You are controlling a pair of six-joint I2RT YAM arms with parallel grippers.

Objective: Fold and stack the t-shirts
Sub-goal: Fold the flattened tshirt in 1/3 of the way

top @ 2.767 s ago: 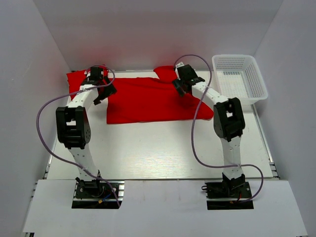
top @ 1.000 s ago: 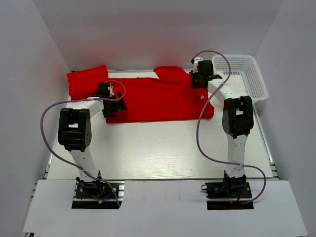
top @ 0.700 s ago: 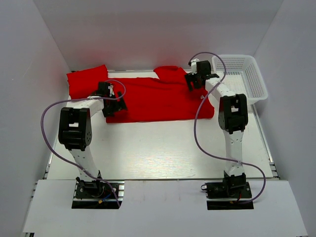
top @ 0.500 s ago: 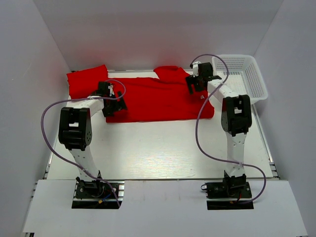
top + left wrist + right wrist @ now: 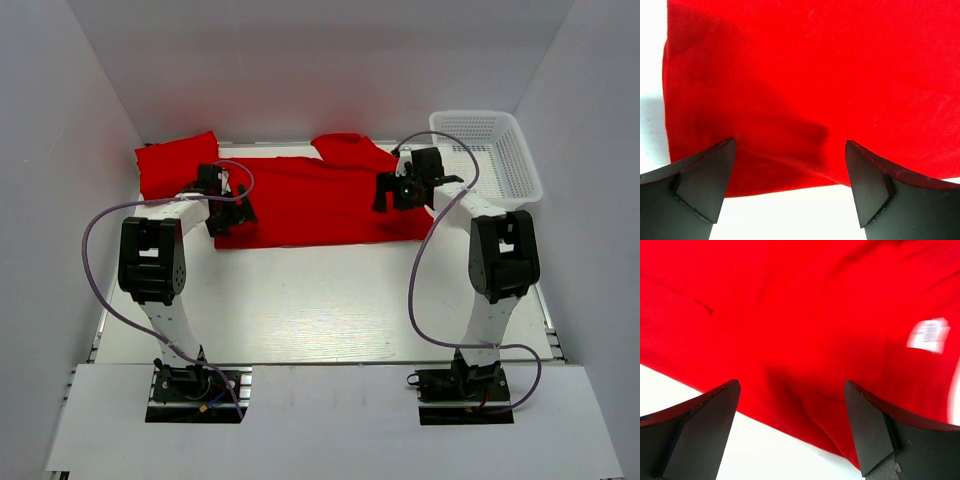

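Observation:
A red t-shirt (image 5: 320, 200) lies spread flat across the back of the table, one sleeve (image 5: 345, 148) pointing toward the rear wall. A second red t-shirt (image 5: 172, 162) lies folded in the back left corner. My left gripper (image 5: 232, 212) hovers open over the spread shirt's left front corner; in the left wrist view the gripper (image 5: 790, 142) straddles the cloth's (image 5: 805, 75) front edge, holding nothing. My right gripper (image 5: 388, 195) is open above the shirt's right part; in the right wrist view the gripper (image 5: 792, 382) spans the hem, with a white label (image 5: 927, 335) to the right.
A white mesh basket (image 5: 530, 170) stands at the back right corner, close to the right arm. White walls enclose the table (image 5: 320, 300) on three sides. Purple cables loop from both arms.
The right gripper has swung from the shirt's back right corner by the basket forward and down over its right part. The left arm has stayed put for the last second.

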